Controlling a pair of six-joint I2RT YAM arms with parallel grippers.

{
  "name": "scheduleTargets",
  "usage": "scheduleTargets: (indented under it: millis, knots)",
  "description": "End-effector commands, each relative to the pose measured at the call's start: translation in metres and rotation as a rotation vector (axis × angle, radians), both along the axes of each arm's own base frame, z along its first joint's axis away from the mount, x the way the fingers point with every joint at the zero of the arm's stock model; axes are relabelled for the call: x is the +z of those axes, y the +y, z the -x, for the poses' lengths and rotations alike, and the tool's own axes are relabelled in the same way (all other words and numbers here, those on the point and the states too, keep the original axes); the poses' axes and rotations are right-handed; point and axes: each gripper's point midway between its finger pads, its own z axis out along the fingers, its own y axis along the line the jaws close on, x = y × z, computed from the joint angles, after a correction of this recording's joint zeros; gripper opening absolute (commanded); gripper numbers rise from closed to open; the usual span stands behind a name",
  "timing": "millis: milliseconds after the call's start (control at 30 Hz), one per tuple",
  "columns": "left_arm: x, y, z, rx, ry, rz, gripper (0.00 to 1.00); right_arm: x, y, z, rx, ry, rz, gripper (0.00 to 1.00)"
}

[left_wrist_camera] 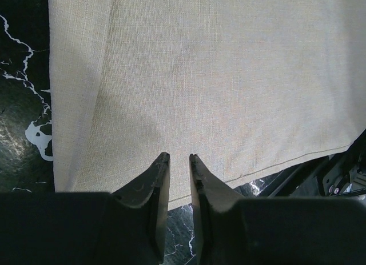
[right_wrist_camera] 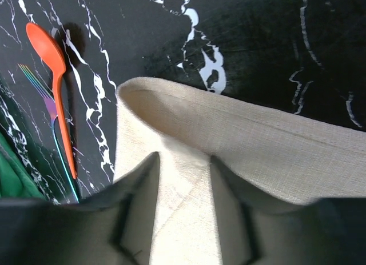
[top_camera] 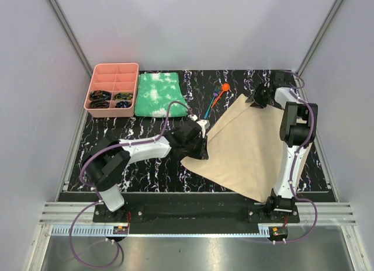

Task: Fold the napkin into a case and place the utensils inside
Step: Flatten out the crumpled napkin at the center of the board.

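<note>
The tan napkin (top_camera: 251, 148) lies spread flat and turned diagonally on the black marbled table. My left gripper (top_camera: 203, 145) hovers at its left corner. In the left wrist view the jaws (left_wrist_camera: 178, 156) stand a narrow gap apart over the napkin's (left_wrist_camera: 229, 76) hem, with nothing between them. My right gripper (top_camera: 256, 100) is at the far corner. Its jaws (right_wrist_camera: 184, 156) are open with the napkin's (right_wrist_camera: 257, 139) folded edge lying between them, and the cloth beyond curls up. The orange spoon (top_camera: 224, 87) (right_wrist_camera: 54, 76) and the slim teal utensil (top_camera: 211, 104) (right_wrist_camera: 57, 133) lie left of that corner.
A green-and-white mottled cloth (top_camera: 159, 94) lies at the back, left of the utensils. A pink divided tray (top_camera: 114, 65) with small dark items stands at the back left. Grey walls close in the table on three sides.
</note>
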Motion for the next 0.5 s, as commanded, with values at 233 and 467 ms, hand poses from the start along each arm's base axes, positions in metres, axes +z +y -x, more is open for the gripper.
scheduleTargets:
  millis: [233, 467]
  knots:
    - [0.032, -0.008, -0.019, 0.023, -0.071, 0.064, 0.22, 0.055, 0.033, -0.034, 0.062, -0.152, -0.028, 0.01]
    - [0.041, 0.003, -0.035, 0.062, -0.085, 0.066, 0.24, 0.079, 0.087, -0.061, 0.093, -0.187, -0.296, 0.20]
